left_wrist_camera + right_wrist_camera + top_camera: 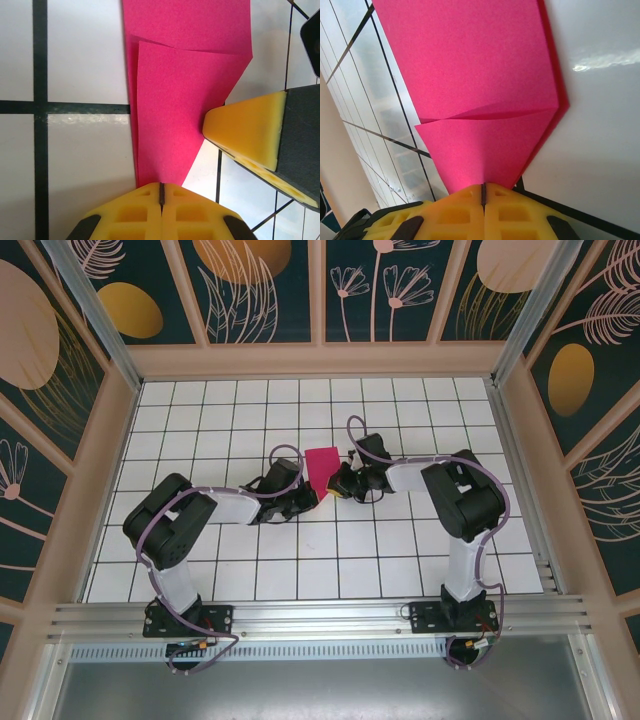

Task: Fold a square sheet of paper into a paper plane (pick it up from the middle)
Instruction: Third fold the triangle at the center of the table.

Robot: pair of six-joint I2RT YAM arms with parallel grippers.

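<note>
The square sheet of paper (pixel 322 462) is bright magenta-pink and folded into a narrow layered shape with a slanted flap; it sits mid-table between both arms. In the left wrist view the paper (pixel 185 90) narrows down into my left gripper (pixel 161 188), whose yellow fingertips are shut on its lower end. My right gripper (pixel 483 188) is likewise shut on the pointed end of the paper (pixel 475 85). From above, the left gripper (pixel 311 497) and right gripper (pixel 338 485) are on either side of the paper's lower part. A yellow right fingertip (pixel 250 131) touches the paper's edge in the left wrist view.
White tiled floor (pixel 250 420) with dark grid lines stretches all around the paper. Beige walls (pixel 320 360) with patterned panels enclose the back and both sides. An aluminium rail (pixel 320 615) runs along the near edge by the arm bases.
</note>
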